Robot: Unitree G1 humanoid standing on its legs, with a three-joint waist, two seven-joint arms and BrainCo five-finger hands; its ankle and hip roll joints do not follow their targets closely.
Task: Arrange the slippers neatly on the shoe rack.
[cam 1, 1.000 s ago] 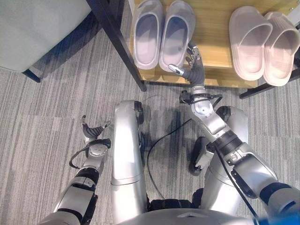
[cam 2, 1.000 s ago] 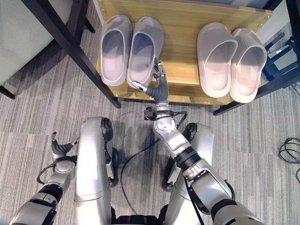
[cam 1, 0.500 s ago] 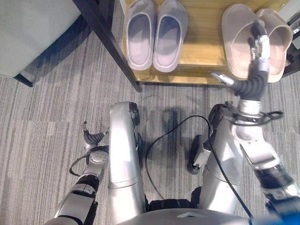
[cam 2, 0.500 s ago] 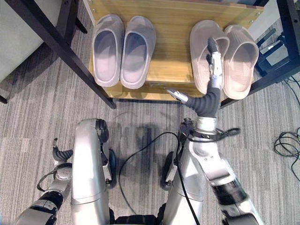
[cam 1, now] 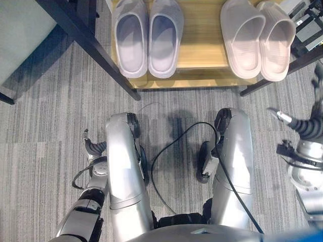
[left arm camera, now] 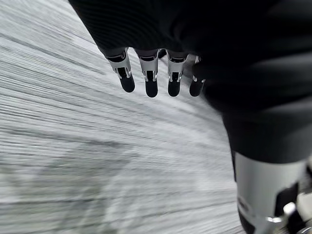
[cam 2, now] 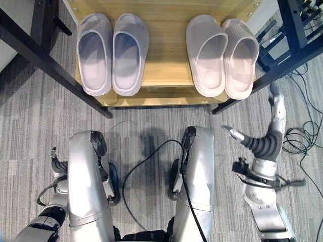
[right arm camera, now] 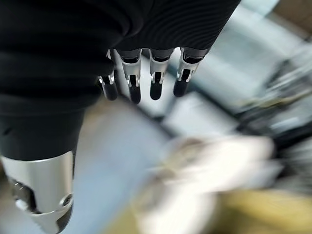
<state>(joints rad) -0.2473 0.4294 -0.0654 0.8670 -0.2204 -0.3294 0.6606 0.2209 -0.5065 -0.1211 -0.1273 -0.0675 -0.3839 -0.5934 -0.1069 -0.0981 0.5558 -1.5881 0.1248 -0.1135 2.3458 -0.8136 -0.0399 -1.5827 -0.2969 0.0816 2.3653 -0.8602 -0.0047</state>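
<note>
Lilac slippers (cam 2: 112, 53): side by side, upper left, on shoe rack (cam 2: 166, 75).
Pink slippers (cam 2: 221, 54): paired, upper right.
Right hand (cam 2: 265, 138): right edge, fingers straight, empty.
Left hand (cam 1: 93, 147): lower left, relaxed, empty.

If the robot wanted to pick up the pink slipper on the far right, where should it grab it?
Probably by the heel rim of the outer pink slipper, coming from the front edge of the shoe rack. The heel points toward the robot and overhangs slightly, and the open right hand is nearest.
</note>
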